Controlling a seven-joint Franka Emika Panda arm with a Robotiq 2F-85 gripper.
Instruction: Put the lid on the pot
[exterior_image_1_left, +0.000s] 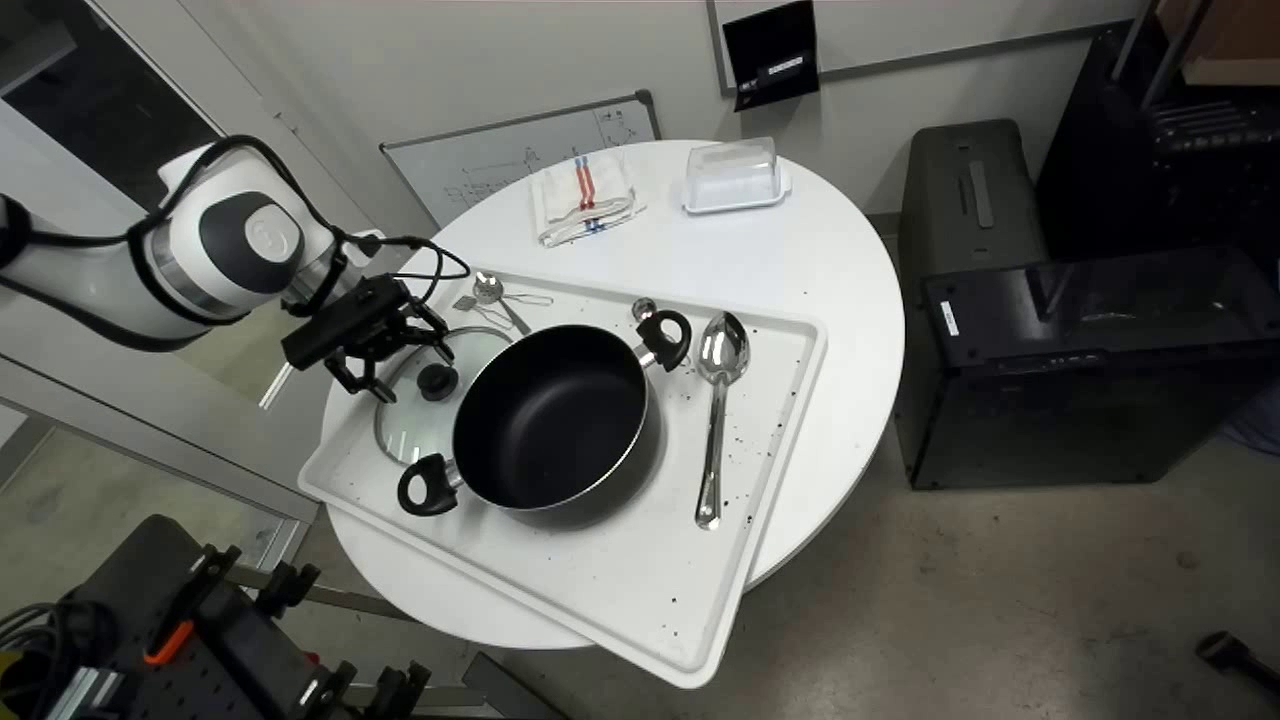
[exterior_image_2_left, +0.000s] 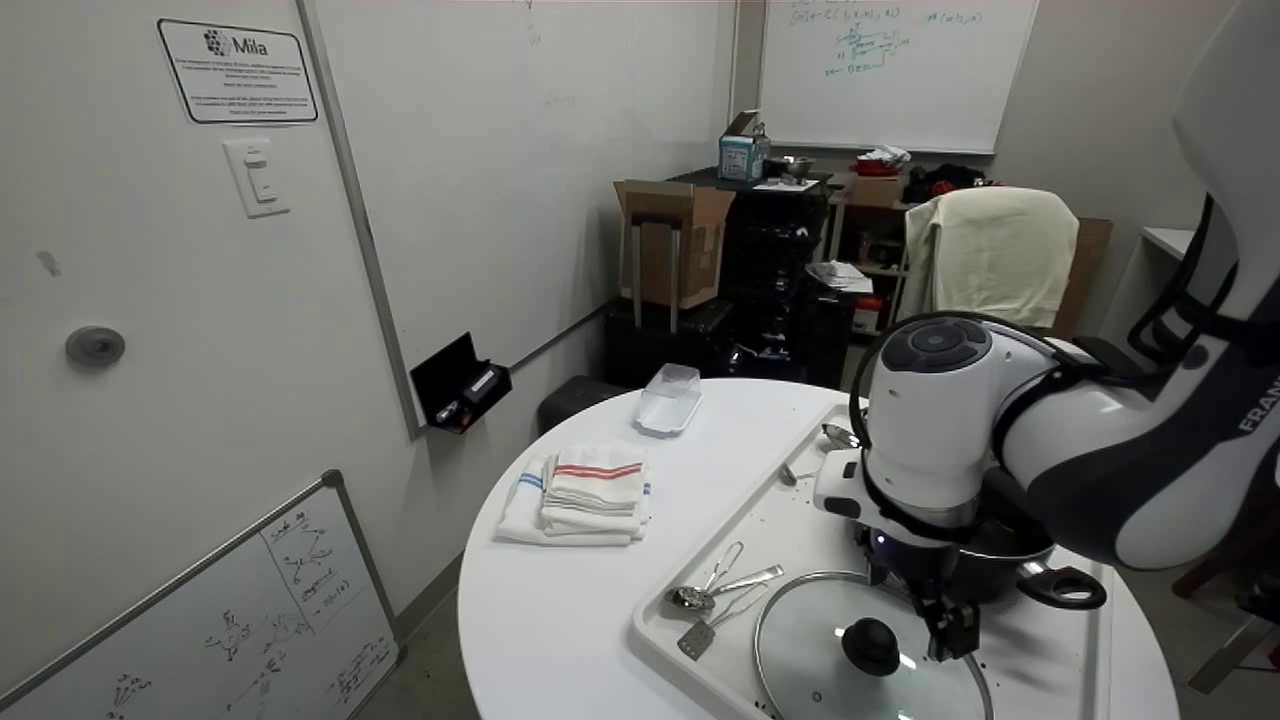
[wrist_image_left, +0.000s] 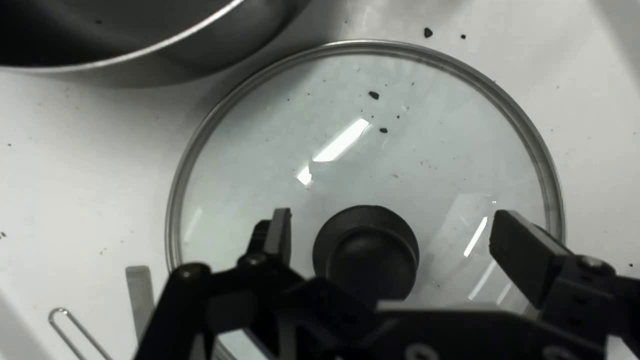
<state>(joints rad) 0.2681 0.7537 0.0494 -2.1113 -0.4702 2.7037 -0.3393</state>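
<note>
The lid (wrist_image_left: 365, 170) lay flat on the white tray (exterior_image_1_left: 640, 590), its dark knob (wrist_image_left: 372, 255) up, just beside the pot (exterior_image_1_left: 555, 425) and beneath the tool (wrist_image_left: 392, 232). The tool was released, its two fingers (wrist_image_left: 525, 257) spread wide; in the wrist view they stood on either side of the knob, apart from it. They did not touch the lid. The pot stood upright on the tray, its black inside showing and a loop handle (exterior_image_1_left: 441, 484) at each side.

On the pot's far side from the lid, a large metal spoon (exterior_image_1_left: 717, 400) lay on the tray among dark crumbs (exterior_image_1_left: 726, 504). Small metal utensils (exterior_image_2_left: 690, 598), a turner (exterior_image_2_left: 697, 640) among them, lay near the lid. The tray rested on a round white bench (exterior_image_1_left: 850, 280) and jutted past its edge. Folded white cloths (exterior_image_2_left: 595, 495) with red and blue stripes lay on the bench near a white dish (exterior_image_1_left: 735, 182) with a clear cover. A whiteboard (exterior_image_2_left: 280, 620) leaned against the wall (exterior_image_2_left: 200, 420), and a large dark case (exterior_image_1_left: 1080, 420) stood on the floor (exterior_image_1_left: 1000, 590) near the bench.
</note>
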